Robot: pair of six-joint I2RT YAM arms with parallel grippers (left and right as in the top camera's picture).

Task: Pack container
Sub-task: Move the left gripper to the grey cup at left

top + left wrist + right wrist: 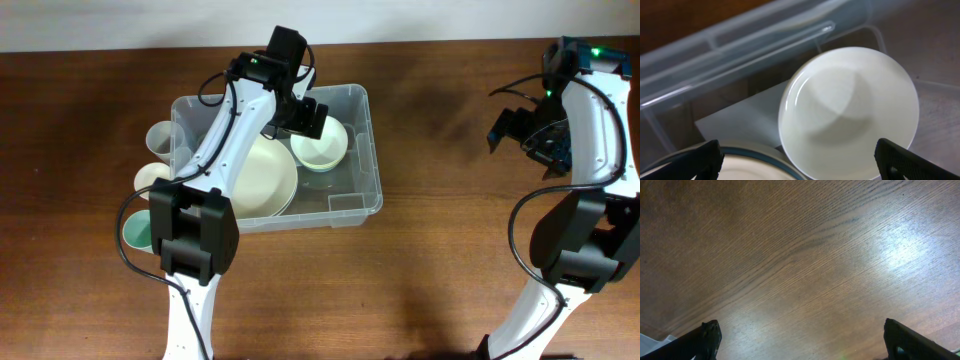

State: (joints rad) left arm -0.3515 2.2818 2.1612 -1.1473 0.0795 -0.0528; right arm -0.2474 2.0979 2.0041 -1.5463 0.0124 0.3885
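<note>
The clear plastic container (372, 150) stands left of the table's middle. Inside it lie a large cream plate (268, 178) and a small pale bowl (322, 148). In the left wrist view the bowl (850, 110) sits upright on the container's white base label (740, 125), and the plate's blue-edged rim (755, 162) shows at the bottom. My left gripper (305, 118) hovers open and empty over the container, just above the bowl; its fingertips (799, 162) are far apart. My right gripper (515, 128) is open and empty above bare table at the right (800, 340).
Outside the container's left side stand a clear cup (160, 138), a cream cup (152, 178) and a green cup (138, 232). The brown wooden table (450, 220) stretches between the container and the right arm. The right wrist view shows mostly wood.
</note>
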